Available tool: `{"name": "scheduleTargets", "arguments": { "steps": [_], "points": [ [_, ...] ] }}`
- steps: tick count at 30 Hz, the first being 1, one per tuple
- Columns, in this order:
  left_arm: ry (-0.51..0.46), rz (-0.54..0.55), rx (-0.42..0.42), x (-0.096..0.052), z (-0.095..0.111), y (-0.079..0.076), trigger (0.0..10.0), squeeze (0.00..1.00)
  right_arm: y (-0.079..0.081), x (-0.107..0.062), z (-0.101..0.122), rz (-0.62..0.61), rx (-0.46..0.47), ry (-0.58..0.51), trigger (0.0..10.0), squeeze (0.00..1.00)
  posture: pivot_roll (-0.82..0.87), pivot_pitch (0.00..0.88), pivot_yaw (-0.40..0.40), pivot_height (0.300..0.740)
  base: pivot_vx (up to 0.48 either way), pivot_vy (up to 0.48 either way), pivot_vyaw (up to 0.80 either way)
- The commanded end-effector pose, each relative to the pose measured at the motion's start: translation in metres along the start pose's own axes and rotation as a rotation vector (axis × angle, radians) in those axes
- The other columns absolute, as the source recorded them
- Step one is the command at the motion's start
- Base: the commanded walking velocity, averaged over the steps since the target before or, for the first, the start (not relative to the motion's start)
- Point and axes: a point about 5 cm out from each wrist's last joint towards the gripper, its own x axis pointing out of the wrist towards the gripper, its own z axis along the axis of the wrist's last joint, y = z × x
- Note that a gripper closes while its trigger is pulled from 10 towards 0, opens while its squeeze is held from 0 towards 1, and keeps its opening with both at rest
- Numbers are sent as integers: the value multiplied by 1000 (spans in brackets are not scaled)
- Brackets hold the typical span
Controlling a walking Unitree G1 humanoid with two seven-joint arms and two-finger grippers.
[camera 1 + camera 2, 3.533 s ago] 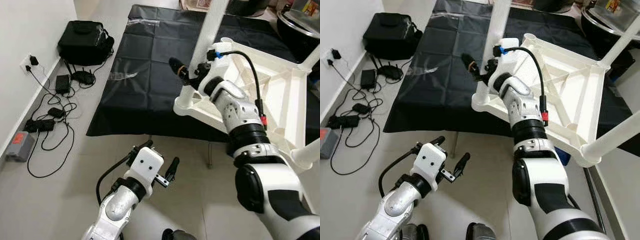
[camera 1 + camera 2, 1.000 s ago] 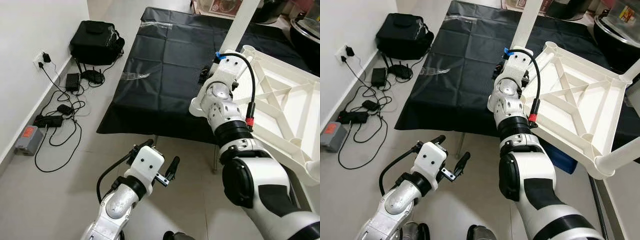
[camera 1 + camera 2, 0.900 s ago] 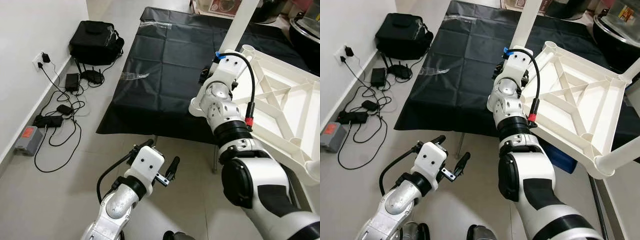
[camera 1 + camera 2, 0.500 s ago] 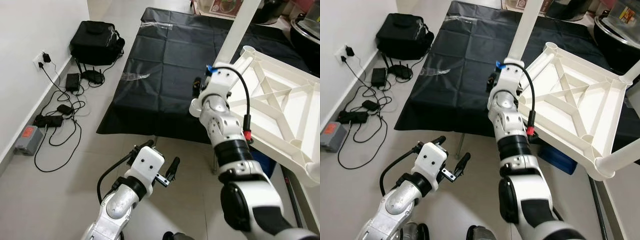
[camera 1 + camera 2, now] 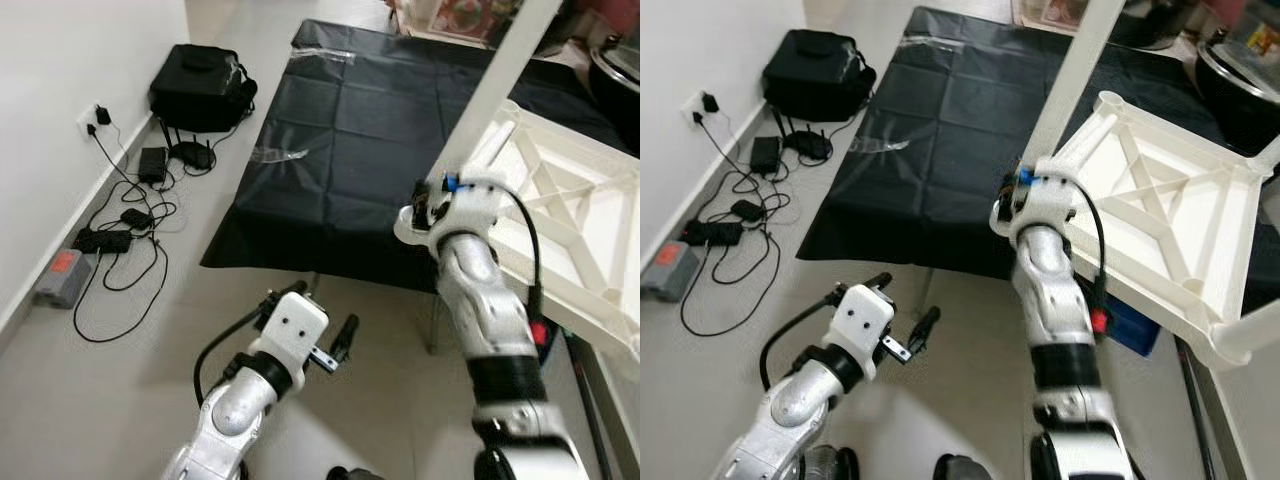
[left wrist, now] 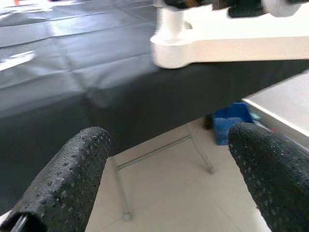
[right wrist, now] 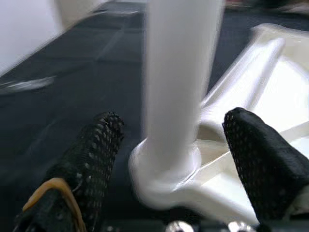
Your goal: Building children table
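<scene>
A white plastic children's table lies upside down on a black-covered surface, one corner overhanging the near edge. A white leg stands up from the socket at that corner. My right gripper is at the corner, open. Its two black fingers flank the base of the leg with a gap on each side. In the eye views the right wrist sits just below the socket. My left gripper hangs low over the tiled floor, open and empty, facing the black surface's near edge.
A black cloth covers the low work surface, which stands on thin metal legs. A black bag and tangled cables with adapters lie along the left wall. A blue box sits under the surface. A dark pot stands at the far right.
My right arm has drawn back, and its wrist has shifted down to the table's near corner at the leg's base. The left arm has stayed still. The camera moved slightly.
</scene>
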Motion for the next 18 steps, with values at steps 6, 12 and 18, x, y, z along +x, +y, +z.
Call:
{"name": "scheduleTargets", "arguments": {
  "steps": [6,12,18],
  "points": [
    [13,-16,-4,0,-4,-1,10000,0,-17,-14,-2,11,-177,37,10000,0,86,121,-106,740,0,0,0],
    [17,-22,-5,0,-6,0,10000,0,-9,-19,-8,37,-340,85,10000,0,89,119,-101,740,0,0,0],
    [22,-32,2,1,-7,0,10000,0,-19,-13,-2,133,-684,154,10000,0,91,111,-97,740,0,0,0]
  ]
}}
